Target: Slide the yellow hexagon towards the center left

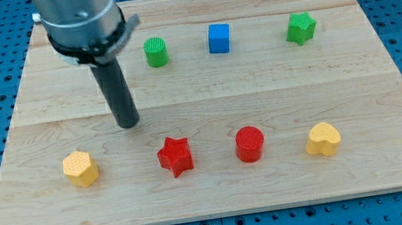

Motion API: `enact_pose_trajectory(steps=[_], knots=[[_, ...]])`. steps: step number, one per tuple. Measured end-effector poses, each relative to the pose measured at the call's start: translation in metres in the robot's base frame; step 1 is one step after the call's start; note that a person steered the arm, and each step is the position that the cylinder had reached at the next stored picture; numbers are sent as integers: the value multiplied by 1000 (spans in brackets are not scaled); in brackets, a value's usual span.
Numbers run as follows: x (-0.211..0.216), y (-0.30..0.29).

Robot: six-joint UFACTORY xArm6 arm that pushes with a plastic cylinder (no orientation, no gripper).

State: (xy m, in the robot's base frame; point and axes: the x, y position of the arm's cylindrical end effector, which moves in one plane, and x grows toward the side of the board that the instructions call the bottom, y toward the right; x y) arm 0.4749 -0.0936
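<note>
The yellow hexagon (81, 168) lies on the wooden board (276, 86) at the view's lower left. My tip (130, 125) rests on the board above and to the right of the hexagon, apart from it. The rod rises from the tip towards the arm's grey end at the view's top left.
A red star (176, 156), a red cylinder (249, 143) and a yellow heart (323, 139) lie in a row right of the hexagon. A green cylinder (155, 52), a blue cube (219, 38) and a green star (300, 28) lie along the top.
</note>
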Motion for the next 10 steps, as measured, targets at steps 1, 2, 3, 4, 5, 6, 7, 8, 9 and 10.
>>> enact_pose_trajectory(steps=[1, 2, 3, 4, 5, 6, 7, 8, 9, 10], knots=[[44, 32], [90, -6], [54, -80], [96, -72], [132, -98], [105, -125], [68, -125], [90, -147], [59, -141], [42, -101]])
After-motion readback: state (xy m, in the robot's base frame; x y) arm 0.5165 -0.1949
